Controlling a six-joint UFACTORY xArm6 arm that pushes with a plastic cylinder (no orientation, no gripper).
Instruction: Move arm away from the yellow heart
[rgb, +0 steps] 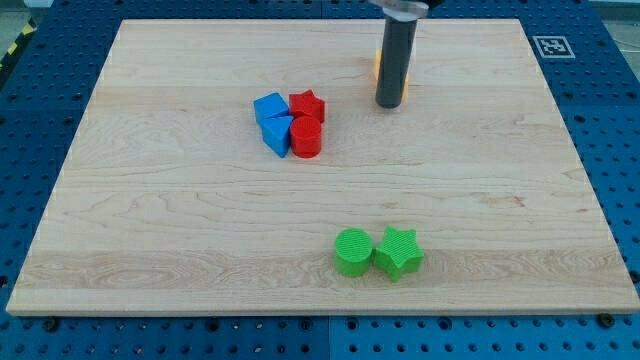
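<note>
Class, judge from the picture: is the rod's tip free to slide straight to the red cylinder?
Probably yes. My tip stands to the view's right of the red cylinder, with bare board between them and no block in that path.

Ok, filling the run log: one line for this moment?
tip in front of yellow block, mostly hidden | blue-red cluster left | green pair bottom

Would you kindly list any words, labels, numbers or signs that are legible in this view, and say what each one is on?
No readable words or numbers anywhere.
Square black-and-white marker at the wooden board's top right corner: a coded pattern, not text.
The blocks and the rod above my tip carry no lettering.
</note>
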